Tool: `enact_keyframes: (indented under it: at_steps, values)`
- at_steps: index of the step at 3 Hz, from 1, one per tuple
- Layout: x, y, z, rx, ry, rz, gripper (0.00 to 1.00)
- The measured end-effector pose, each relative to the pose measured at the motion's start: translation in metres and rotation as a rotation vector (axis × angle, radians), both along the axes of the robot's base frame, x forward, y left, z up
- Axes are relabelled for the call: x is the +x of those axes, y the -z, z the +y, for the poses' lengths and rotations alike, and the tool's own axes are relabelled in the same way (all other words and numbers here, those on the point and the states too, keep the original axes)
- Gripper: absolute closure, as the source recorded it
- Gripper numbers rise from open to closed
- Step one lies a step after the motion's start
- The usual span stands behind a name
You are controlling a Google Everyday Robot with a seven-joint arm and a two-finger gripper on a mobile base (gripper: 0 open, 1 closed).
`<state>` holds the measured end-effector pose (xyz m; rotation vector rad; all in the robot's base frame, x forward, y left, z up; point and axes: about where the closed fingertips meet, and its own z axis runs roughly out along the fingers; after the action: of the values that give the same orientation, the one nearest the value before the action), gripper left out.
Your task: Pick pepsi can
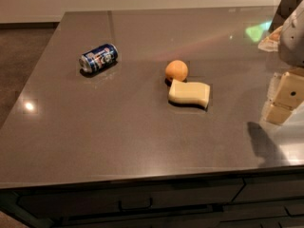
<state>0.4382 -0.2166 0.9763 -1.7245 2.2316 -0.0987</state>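
The pepsi can (99, 58) is dark blue with white and red marks and silver ends. It lies on its side at the left of the dark grey counter (118, 127), its silver end facing front-left. My gripper (281, 100) is beige and hangs at the right edge of the view, well above the counter's right side. It is far to the right of the can and holds nothing that I can see.
An orange fruit (176, 71) sits mid-counter with a pale yellow sponge (189, 93) touching it in front. Part of my arm (292, 34) shows at the top right. The counter's front edge runs along the bottom, with drawers (135, 204) below. Floor lies to the left.
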Motion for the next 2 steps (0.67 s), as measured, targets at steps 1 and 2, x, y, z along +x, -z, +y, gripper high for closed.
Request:
enact_keyframes:
  at_steps: [1,2]
  values:
    - [0.006,0.0,0.006,0.009,-0.014,-0.006,0.0]
    - [0.028,0.002,0.026,0.036,-0.061,-0.014,0.0]
